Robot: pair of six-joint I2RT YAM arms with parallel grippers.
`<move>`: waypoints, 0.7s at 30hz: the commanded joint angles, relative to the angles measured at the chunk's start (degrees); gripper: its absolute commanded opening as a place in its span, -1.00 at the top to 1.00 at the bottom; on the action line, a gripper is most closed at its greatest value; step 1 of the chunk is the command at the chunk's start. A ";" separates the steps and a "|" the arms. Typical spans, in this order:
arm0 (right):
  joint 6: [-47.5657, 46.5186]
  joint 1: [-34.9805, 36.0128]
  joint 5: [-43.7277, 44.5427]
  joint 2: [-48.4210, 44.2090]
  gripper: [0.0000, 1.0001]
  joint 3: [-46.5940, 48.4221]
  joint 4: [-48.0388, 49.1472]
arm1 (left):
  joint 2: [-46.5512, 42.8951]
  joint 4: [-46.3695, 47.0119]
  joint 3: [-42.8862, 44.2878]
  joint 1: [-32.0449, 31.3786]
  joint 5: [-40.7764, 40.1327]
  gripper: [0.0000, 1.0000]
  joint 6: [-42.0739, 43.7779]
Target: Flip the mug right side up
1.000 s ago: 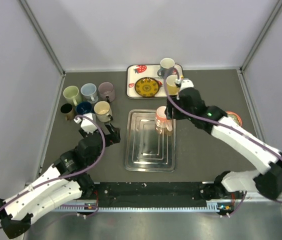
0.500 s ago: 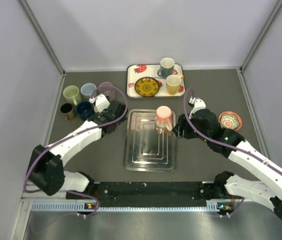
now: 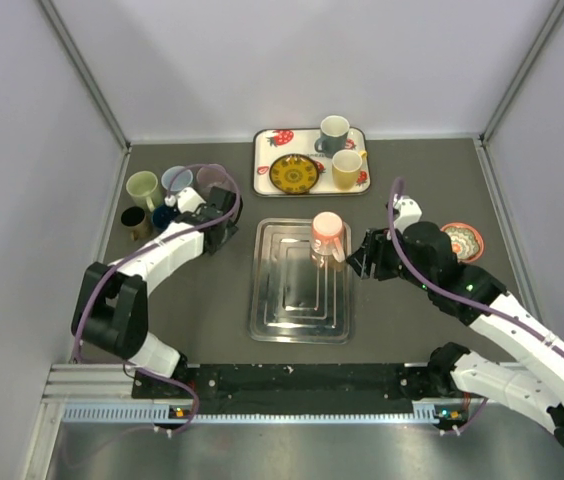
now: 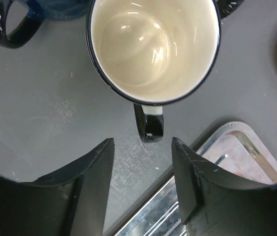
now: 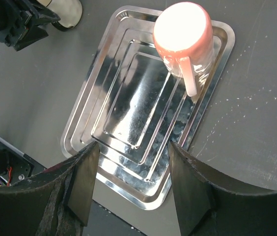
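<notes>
Mouth-down on the far right part of the steel tray [image 3: 282, 300]: the pink mug [image 3: 327, 232], base up, with its handle turned toward the near side. Probably parked on the tray to sit apart from the upright mugs and within reach of either arm.

Just to the right of that handle, high over the worktop [image 3: 402, 180]: the right tool [image 3: 362, 262], spread wide and gripping nothing. Likely held off to one side so as to close in on the handle or the wall, a hold suited to rolling the mug over.

Over at the far left, poised above the cream mug [image 4: 153, 44], already mouth-up: the left tool [image 4: 142, 142], likewise parted and empty, with that mug's black handle in the gap and touching neither finger. Hard to justify for this task, with no turning needed there.

Best judged as ahead of any grasp: pink mug not yet lifted or tipped.
</notes>
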 commanded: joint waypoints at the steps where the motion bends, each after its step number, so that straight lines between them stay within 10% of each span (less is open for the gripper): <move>1: -0.12 0.51 -0.71 -0.05 -0.16 0.70 1.27 | 1.83 3.39 2.38 1.97 2.42 -0.17 2.66; 8: -0.21 0.52 -0.80 1.27 -0.16 0.53 1.88 | 3.15 5.15 3.35 3.47 3.31 -0.35 6.00; 21: -0.04 0.51 -1.15 1.89 -0.16 -0.35 2.50 | 5.17 5.85 4.67 4.44 3.48 0.00 5.65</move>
